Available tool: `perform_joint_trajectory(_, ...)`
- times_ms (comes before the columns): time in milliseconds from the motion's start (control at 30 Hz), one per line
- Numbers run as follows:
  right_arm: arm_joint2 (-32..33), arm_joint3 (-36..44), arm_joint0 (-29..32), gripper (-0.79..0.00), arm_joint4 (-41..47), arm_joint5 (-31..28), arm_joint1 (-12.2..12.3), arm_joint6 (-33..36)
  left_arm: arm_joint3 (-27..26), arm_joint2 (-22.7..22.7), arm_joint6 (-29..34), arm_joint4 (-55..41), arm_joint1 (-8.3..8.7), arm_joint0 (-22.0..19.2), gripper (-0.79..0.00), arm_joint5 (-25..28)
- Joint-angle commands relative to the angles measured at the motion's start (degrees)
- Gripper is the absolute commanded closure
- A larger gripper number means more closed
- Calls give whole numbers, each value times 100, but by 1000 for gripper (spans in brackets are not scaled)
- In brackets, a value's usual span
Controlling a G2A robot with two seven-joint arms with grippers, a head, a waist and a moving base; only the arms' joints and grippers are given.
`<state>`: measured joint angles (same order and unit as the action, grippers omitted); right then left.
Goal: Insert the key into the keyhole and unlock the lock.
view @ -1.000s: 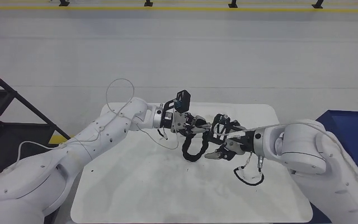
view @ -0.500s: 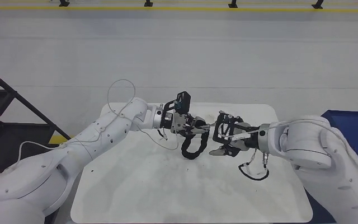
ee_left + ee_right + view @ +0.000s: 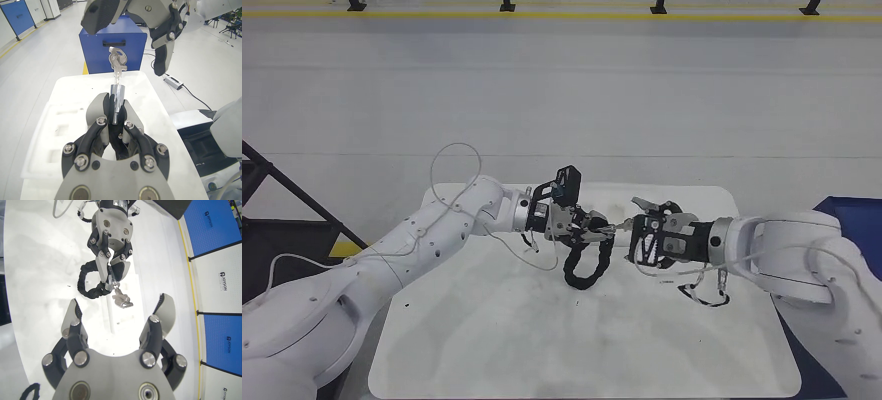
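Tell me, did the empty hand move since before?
Yes. In the top view the right hand shifted a little toward the table's far edge. It is open, just off the key in the lock.

Pale floor (image 3: 642, 100) w/ yellow line (image 3: 542, 14); blue cabinet (image 3: 94, 56), prob. metal, nr table (image 3: 542, 340).

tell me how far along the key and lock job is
Done: the key sits in the keyhole of the lock's chrome cylinder. In hand: the left gripper is shut on that cylinder; the right gripper is open, its fingers apart from the key. Left: turning the key and freeing the black cable loop, which looks still joined at the cylinder.
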<state>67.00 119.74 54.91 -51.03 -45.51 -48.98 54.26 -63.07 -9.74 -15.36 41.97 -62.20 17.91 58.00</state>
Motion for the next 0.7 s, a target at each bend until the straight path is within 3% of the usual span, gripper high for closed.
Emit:
perform_joint_trajectory(0, -24, 105, 26, -271, -243, 12, 6, -11, -20, 0, 32, -28, 10, 0, 0, 0)
perform_joint_trajectory(133, -89, 299, 58, -215, -665, 83, 8, -47, -49, 0, 86, -81, 25, -2, 0, 0)
perform_joint_trajectory(300, -206, 436, 108, -89, -1040, 251, -1, -103, -98, 0, 164, -137, 39, -3, 0, 0)
perform_joint_trajectory(533, -346, 431, 76, -166, -1200, 291, -16, -111, -137, 0, 244, -202, 54, -7, 0, 0)
perform_joint_trajectory(667, -368, 453, 60, 0, -1220, 325, -21, -139, -158, 0, 278, -218, 60, -17, 0, 0)
